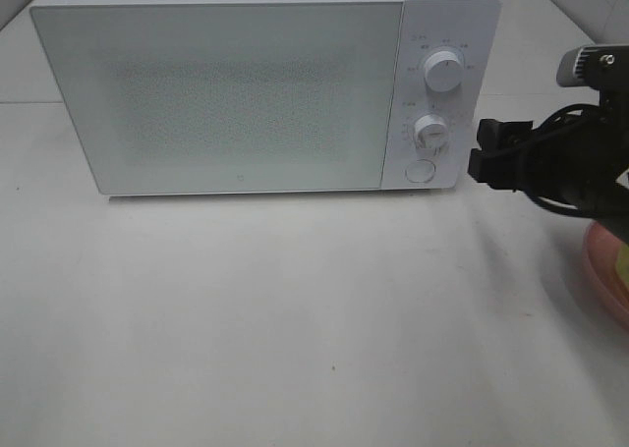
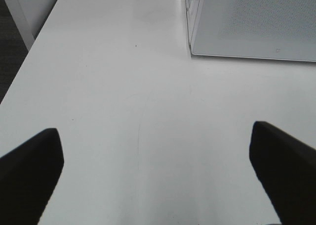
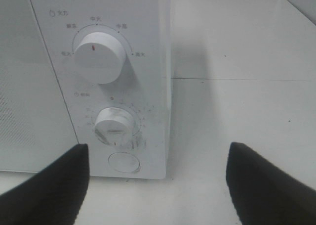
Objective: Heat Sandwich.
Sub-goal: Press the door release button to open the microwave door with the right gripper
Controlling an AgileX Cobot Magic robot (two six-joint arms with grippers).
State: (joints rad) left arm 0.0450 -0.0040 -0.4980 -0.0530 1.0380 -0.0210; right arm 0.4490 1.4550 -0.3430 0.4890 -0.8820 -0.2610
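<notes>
The white microwave (image 1: 216,93) stands at the back of the table with its door shut. My right gripper (image 1: 482,150) hangs open just right of its control panel, level with the lower knob (image 1: 430,130). In the right wrist view the right gripper (image 3: 155,195) faces the lower knob (image 3: 114,127) and the round button (image 3: 123,161), touching neither. Under the right arm lies a pink plate (image 1: 598,258), and only a yellow sliver of the sandwich (image 1: 621,267) shows on it. My left gripper (image 2: 158,175) is open over bare table, holding nothing.
An upper knob (image 1: 442,71) sits above the lower one, and a round button (image 1: 421,170) below it. The microwave's left front corner (image 2: 192,42) lies ahead of the left gripper. The white table (image 1: 295,329) stretches in front; its left edge (image 2: 19,71) drops off.
</notes>
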